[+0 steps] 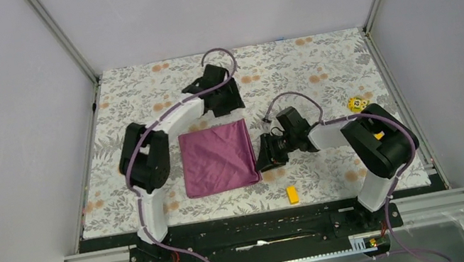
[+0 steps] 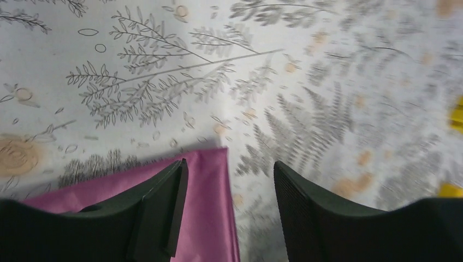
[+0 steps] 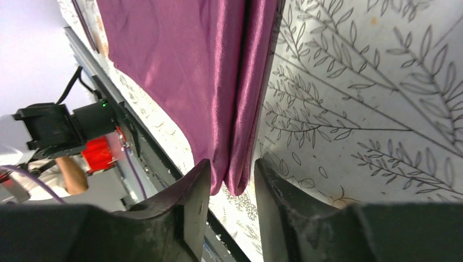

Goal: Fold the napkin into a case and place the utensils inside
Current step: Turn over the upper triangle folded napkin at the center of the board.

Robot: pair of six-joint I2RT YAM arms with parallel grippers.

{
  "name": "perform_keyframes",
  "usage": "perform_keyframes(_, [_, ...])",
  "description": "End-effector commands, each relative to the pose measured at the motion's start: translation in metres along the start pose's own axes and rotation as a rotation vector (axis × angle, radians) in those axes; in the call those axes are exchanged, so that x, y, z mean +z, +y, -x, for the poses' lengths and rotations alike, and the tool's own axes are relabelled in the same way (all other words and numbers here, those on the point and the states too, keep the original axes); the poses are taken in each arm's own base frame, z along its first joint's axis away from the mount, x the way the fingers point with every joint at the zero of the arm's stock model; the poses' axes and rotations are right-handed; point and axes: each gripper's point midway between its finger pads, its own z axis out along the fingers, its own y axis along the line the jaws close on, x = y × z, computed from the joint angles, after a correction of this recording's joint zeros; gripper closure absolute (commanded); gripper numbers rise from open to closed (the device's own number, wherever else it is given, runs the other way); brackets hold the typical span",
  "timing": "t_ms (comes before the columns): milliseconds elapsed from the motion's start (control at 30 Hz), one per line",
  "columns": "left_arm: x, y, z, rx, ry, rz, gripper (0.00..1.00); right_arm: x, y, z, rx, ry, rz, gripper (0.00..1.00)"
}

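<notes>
The plum-purple napkin (image 1: 216, 157) lies flat as a folded square in the middle of the table. My left gripper (image 1: 227, 105) hovers over its far right corner; in the left wrist view (image 2: 229, 170) the jaws are wide open and empty, with the napkin corner (image 2: 205, 213) below, between the two fingertips. My right gripper (image 1: 268, 158) is low at the napkin's right edge near the front corner. In the right wrist view (image 3: 229, 166) its jaws are narrowly open around two puffy folds of the napkin (image 3: 180, 65) edge. The utensils are out of view.
A yellow block (image 1: 292, 194) lies near the front edge, right of the napkin. A yellow patterned piece (image 1: 356, 104) sits at the right, behind the right arm. The table wears a floral cloth (image 1: 304, 68); a metal rail (image 1: 261, 230) runs along the front.
</notes>
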Motion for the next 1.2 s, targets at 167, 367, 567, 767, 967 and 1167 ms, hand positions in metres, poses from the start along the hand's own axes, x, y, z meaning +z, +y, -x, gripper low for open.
perform_keyframes(167, [-0.142,-0.011,0.014,0.068,-0.085,-0.227,0.32,-0.007,-0.024,-0.008,-0.056,0.059,-0.195,0.49])
perform_keyframes(367, [-0.176,0.034,-0.016,0.015,-0.082,-0.214,0.31,0.005,-0.021,-0.015,-0.097,0.088,-0.277,0.46])
perform_keyframes(567, [-0.211,0.053,-0.017,0.004,-0.142,-0.187,0.3,-0.003,-0.044,-0.021,-0.147,0.111,-0.473,0.59])
perform_keyframes(767, [-0.219,0.055,-0.018,-0.014,-0.15,-0.209,0.29,-0.002,-0.045,-0.018,-0.165,0.131,-0.472,0.88])
perform_keyframes(967, [-0.223,0.052,-0.02,-0.017,-0.147,-0.234,0.29,-0.018,-0.058,-0.007,-0.145,0.172,-0.453,1.0])
perform_keyframes(1167, [-0.202,0.049,-0.033,-0.05,-0.076,-0.288,0.29,-0.06,-0.093,0.036,-0.104,0.138,-0.644,1.0])
